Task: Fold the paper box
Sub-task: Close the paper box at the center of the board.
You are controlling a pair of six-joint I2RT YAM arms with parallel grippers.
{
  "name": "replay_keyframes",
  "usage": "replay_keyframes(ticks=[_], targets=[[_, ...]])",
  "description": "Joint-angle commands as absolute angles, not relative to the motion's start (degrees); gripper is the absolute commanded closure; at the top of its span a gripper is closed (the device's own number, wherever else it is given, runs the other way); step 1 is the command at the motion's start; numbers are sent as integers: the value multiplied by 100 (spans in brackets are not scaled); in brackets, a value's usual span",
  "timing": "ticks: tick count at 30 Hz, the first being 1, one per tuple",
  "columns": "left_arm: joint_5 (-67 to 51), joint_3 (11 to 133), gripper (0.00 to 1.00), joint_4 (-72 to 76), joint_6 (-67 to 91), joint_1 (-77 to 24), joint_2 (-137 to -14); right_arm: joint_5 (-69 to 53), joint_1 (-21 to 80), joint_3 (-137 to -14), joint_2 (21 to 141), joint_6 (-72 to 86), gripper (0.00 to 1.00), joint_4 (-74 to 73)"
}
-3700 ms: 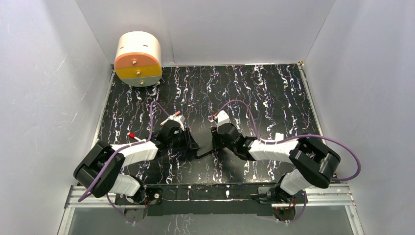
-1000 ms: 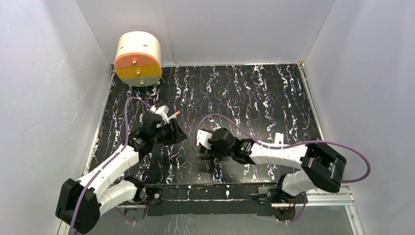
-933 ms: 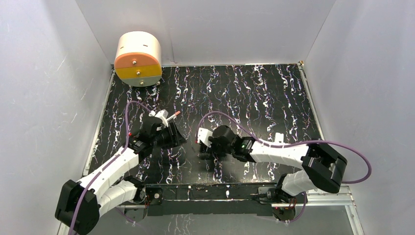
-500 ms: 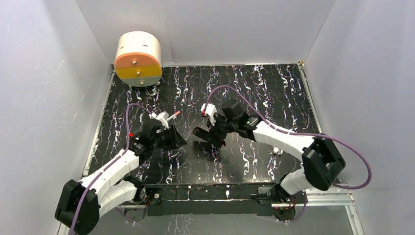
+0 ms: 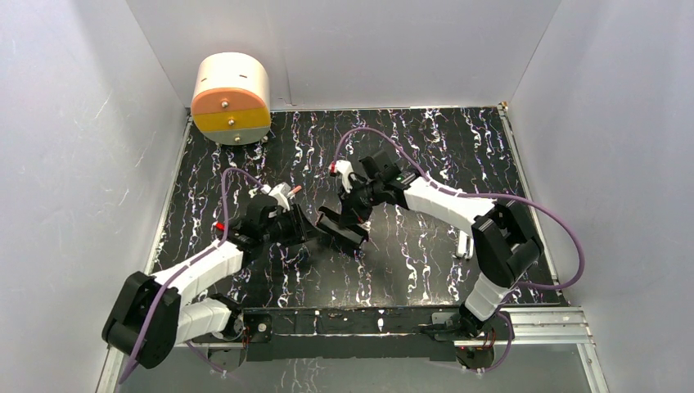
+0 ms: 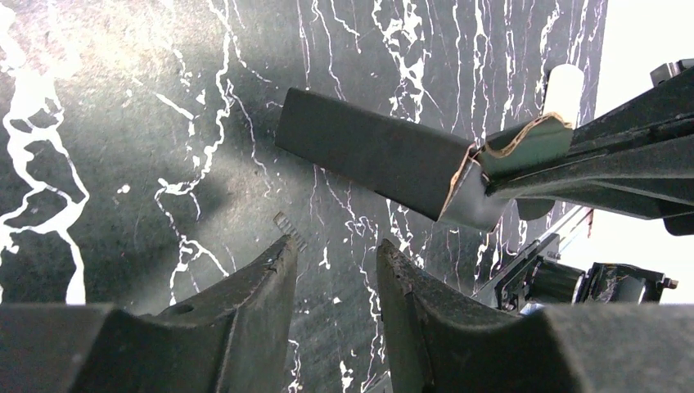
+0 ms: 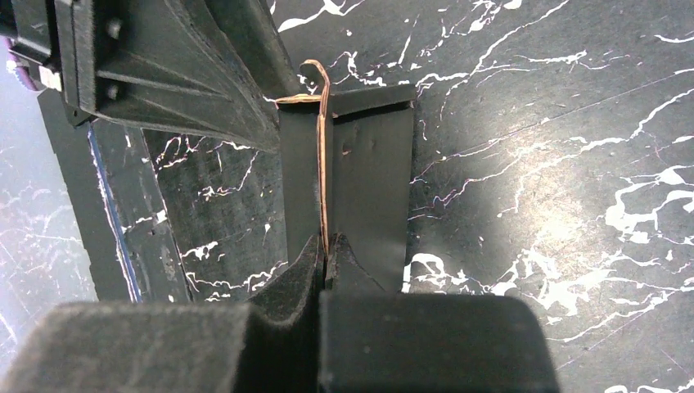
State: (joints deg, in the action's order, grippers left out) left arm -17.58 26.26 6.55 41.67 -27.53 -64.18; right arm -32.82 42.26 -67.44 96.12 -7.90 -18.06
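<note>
The paper box (image 5: 340, 228) is a part-folded piece of matte black card with a brown cut edge, held off the marbled surface near the middle. My right gripper (image 7: 326, 242) is shut on one edge of it; the card (image 7: 372, 176) hangs away from the fingers. In the top view the right gripper (image 5: 357, 214) reaches in from the right. My left gripper (image 6: 337, 250) is open with nothing between its fingers, and its tips point at the box (image 6: 368, 154) from a short way off. From above, the left gripper (image 5: 308, 228) is just left of the card.
A cream cylinder with an orange and yellow face (image 5: 232, 98) stands at the back left corner. A small white object (image 5: 464, 242) lies on the surface at the right. White walls close in three sides.
My right gripper has lifted the box and carried it back and leftward. The left arm has swung right toward it, and its jaws have widened somewhat.
</note>
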Motion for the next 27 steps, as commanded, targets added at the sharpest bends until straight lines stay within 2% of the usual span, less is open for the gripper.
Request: replay_keyframes(ticks=[1, 10, 16, 18, 23, 27], targets=[[-2011, 2595, 62, 1424, 4376, -2777, -6759, -3045, 4257, -6990, 9694, -696, 100, -2152], [-2184, 2878, 70, 2293, 4867, -2873, -7449, -2291, 4396, -7084, 9795, -679, 100, -2380], [-2044, 2904, 74, 2510, 4932, -2900, -7708, -1332, 4667, -7223, 10001, -812, 99, -2528], [-2039, 2913, 75, 2614, 4999, -2901, -7826, -1124, 4721, -7286, 10050, -865, 92, -2568], [-1917, 3004, 76, 2699, 4986, -2900, -8169, -796, 4842, -7506, 10149, -1025, 88, -2685], [-1995, 3106, 78, 2850, 5095, -2905, -8475, -681, 4945, -7724, 10323, -1065, 75, -2868]])
